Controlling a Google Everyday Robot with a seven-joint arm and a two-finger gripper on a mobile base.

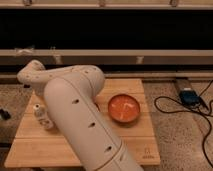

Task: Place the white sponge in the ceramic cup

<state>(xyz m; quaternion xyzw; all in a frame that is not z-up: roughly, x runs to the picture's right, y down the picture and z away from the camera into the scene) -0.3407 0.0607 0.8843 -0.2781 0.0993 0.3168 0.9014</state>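
Tabletop [135,145] carries bowl [124,108] right of centre and bottle [41,114] near left edge. Arm [80,115] stands between them, in front; pincer hidden behind it, left side.

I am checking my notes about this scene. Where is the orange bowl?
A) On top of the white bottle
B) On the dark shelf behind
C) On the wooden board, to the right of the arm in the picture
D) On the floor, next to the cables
C: the orange bowl stands on the wooden board, to the picture's right of the arm; the end effector is hidden behind that arm.
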